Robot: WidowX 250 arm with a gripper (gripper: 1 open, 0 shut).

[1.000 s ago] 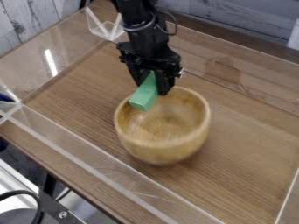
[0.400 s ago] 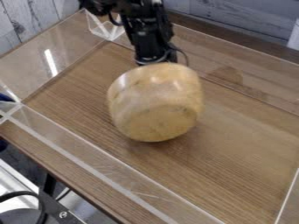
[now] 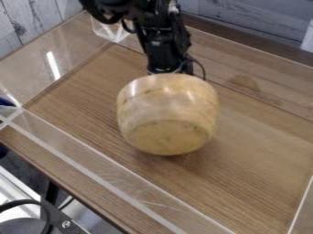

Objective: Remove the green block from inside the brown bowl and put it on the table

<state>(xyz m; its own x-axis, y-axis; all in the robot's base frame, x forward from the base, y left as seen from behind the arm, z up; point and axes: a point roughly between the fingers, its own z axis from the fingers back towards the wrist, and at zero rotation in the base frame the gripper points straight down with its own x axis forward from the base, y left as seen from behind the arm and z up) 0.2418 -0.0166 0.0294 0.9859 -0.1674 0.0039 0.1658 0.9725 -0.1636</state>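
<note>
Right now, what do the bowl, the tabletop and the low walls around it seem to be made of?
The brown bowl, tipped so its underside faces the camera, looks like light unpainted wood: pale tan with faint grain, slightly glossy. The table shows brown wood grain with a slight sheen, possibly laminate. The walls look like clear acrylic or similar plastic: see-through, with bright edges and reflections.

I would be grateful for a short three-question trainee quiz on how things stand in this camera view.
1. True or false: the brown bowl sits upright on the table.
2. Which part of the bowl faces the camera? A. its opening B. its underside C. only its rim
3. Fill in: the green block is ____ in this view.

Key:
1. False. The bowl is tipped on its side, and the gripper reaches down behind its far edge.
2. B
3. Not visible; the tipped bowl may be hiding it.
</note>
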